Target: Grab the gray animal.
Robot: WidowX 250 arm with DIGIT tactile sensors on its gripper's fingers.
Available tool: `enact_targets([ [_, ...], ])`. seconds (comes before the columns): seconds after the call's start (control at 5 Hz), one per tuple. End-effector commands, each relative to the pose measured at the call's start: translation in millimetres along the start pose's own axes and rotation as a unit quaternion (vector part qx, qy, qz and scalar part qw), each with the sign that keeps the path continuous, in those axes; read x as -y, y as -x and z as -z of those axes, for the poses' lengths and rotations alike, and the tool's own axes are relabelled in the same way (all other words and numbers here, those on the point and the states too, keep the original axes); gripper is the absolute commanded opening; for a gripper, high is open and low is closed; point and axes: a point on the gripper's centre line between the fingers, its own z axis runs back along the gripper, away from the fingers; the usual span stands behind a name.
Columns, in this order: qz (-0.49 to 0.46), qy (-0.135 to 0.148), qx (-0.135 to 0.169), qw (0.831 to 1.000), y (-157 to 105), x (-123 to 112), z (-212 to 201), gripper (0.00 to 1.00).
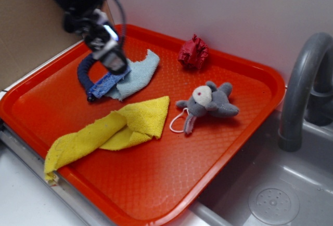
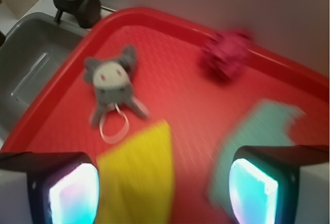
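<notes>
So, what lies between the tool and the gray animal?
In the exterior view, the light blue cloth and bare orange tray separate the open tool from the gray animal.

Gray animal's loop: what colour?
White, a thin loop lying on the tray beside the gray animal. Clearest in the exterior view.

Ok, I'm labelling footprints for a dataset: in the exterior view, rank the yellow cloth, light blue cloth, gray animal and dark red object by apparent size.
1. Yellow cloth, clearly largest.
2. Light blue cloth, though the tool hides part of it.
3. Gray animal.
4. Dark red object, smallest; it sits farther back on the tray, so the gap with the animal is unsure.
</notes>
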Motion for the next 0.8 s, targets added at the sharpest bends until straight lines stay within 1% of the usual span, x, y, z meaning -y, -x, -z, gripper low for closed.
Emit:
enact_targets([
  [0.0, 0.056, 0.036, 0.001, 0.998, -37.9, 52.8, 42.5, 1.00],
  [0.2, 0.063, 0.023, -0.031, 0.997, -42.5, 59.4, 61.0, 1.00],
  [0.4, 0.074, 0.023, -0.043, 0.996, -48.3, 62.8, 72.7, 1.00],
  [0.6, 0.049, 0.014, -0.060, 0.997, -50.5, 56.2, 84.1, 1.00],
])
